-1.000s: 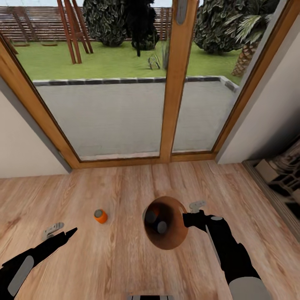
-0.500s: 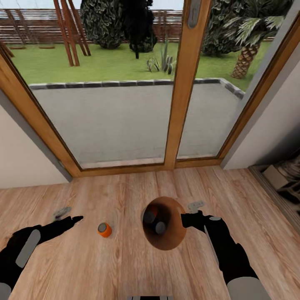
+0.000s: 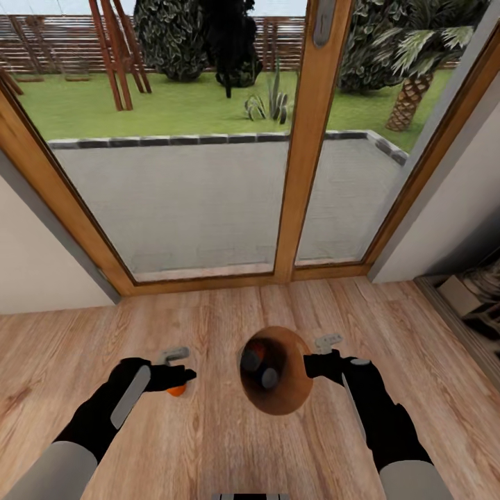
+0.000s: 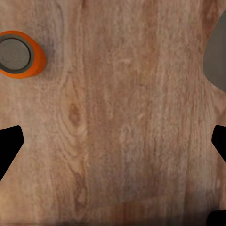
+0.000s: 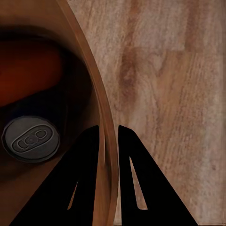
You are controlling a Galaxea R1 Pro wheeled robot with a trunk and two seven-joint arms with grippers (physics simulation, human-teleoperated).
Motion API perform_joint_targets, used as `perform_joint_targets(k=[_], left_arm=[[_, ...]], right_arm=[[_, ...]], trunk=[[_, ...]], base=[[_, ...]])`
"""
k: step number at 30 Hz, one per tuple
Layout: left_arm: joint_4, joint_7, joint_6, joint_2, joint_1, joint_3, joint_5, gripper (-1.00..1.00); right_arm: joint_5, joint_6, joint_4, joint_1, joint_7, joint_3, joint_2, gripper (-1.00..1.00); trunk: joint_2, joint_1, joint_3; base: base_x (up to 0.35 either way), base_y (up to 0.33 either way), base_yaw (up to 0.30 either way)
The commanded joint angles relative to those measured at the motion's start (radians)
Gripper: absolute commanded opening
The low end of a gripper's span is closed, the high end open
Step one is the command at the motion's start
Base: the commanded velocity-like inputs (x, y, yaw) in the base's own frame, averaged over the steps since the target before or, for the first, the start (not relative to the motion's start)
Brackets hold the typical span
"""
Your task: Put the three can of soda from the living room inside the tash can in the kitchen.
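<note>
Orange soda can (image 4: 20, 54), silvery-topped, lay on the plank floor (image 3: 208, 444), just beside the left end effector (image 3: 182, 376), fingers spread wide. Trash can (image 3: 295, 399), brown wood-toned inside, gripped at its rim by the right end effector (image 5: 108, 136), fingers pinched on the wall. Two cans inside: one orange (image 3: 258, 351), one dark with a silvery top (image 5: 30, 140). Three cans counted. Wood-framed glass doors (image 3: 305, 173) at the floor's far edge.
</note>
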Motion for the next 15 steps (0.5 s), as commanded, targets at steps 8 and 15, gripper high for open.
perform_joint_targets(k=[8, 15], left_arm=[[-0.001, 0.007, 0.0, -0.004, 0.0, -0.005, 0.003, 1.0], [-0.009, 0.008, -0.005, 0.003, -0.001, 0.003, 0.004, 1.0]], right_arm=[[-0.011, 0.368, -0.217, -0.082, 0.007, 0.006, -0.004, -1.0], [0.019, 0.433, -0.236, -0.191, 0.005, 0.005, -0.005, -1.0]], trunk=[[0.0, 0.0, 0.0], [0.0, 0.0, -0.007]], base=[[0.0, 0.0, 0.0], [0.0, 0.0, 0.0]])
